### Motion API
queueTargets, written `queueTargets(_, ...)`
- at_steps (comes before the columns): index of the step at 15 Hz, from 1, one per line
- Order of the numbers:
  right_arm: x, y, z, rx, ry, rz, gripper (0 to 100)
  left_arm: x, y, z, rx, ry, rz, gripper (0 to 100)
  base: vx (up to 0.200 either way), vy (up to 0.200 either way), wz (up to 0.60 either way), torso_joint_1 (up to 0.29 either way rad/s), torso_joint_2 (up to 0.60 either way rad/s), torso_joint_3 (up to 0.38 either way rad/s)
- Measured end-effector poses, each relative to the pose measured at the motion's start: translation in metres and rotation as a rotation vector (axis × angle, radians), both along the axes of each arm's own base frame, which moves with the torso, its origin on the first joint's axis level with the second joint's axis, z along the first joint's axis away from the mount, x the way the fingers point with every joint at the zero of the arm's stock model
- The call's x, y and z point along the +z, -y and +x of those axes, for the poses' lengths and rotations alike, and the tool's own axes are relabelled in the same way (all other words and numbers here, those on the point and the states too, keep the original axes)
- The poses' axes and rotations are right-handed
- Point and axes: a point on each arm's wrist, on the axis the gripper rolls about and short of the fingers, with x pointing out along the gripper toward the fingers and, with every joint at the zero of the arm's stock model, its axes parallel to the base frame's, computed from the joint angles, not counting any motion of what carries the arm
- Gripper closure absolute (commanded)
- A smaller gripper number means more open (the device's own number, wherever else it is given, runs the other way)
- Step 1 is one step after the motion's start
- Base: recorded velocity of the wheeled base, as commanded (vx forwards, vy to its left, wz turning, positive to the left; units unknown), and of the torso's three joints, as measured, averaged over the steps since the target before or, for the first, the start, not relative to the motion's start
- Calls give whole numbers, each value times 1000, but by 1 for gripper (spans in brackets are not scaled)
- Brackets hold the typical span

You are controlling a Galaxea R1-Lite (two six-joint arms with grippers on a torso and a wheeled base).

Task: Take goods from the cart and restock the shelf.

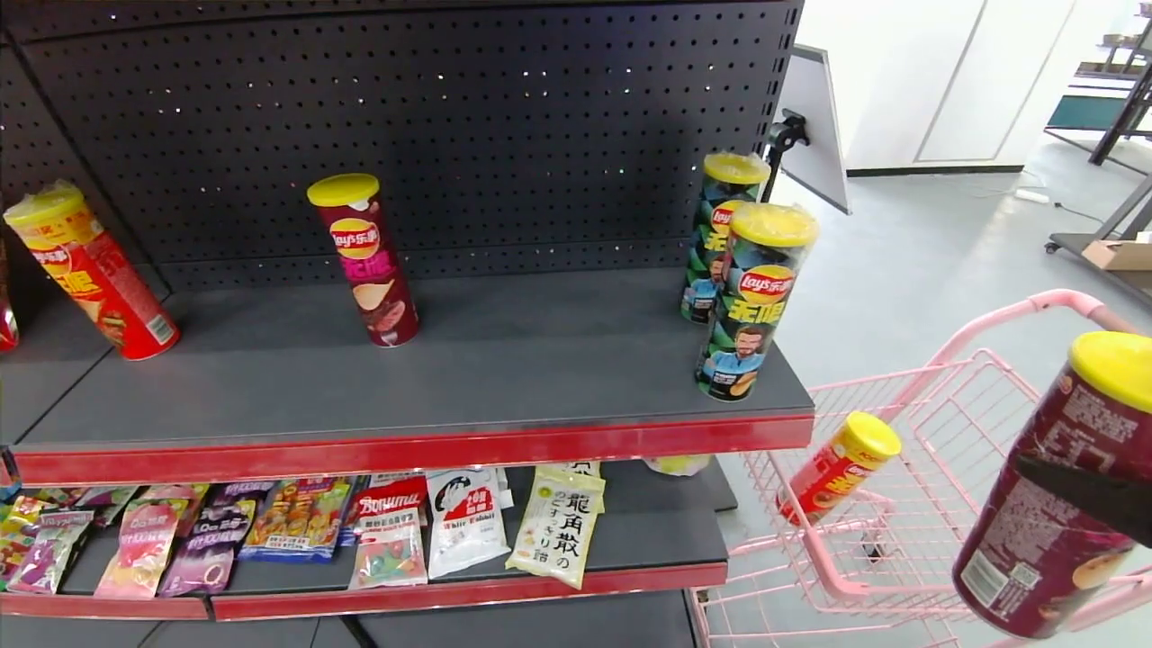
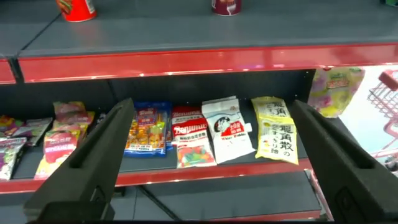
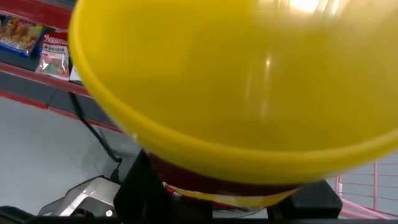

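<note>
Left gripper (image 2: pixel 211 104): both fingers (image 2: pixel 93 162) spread wide apart, nothing between them, pincer pointing forward and roughly level. Right gripper (image 1: pixel 1071 486): clamped on a dark red chip can (image 1: pixel 1035 540), which sits tilted between the jaws. One dark finger (image 1: pixel 1102 499) crosses the can's side about mid-height. The can's yellow lid (image 3: pixel 236 81) sticks up above the pincer, with the dark fingers (image 3: pixel 140 186) pressing on either side just past it.
</note>
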Motion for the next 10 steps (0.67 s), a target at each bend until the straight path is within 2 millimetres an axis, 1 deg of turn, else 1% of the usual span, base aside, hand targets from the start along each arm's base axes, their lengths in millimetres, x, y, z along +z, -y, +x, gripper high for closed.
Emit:
queueTargets(3,-5,0,-3,15,67,35,100,0,0,0,-1,-1,0,0,0,200,0,4,4,1)
queueTargets(7,-14,-1,-16,183,87,99,100,0,0,0,0,0,0,0,0,200,0,-6,5,1)
queueTargets(10,-15,-1,-20,197,96,100,100,0,0,0,0,0,0,0,0,200,0,5,4,2)
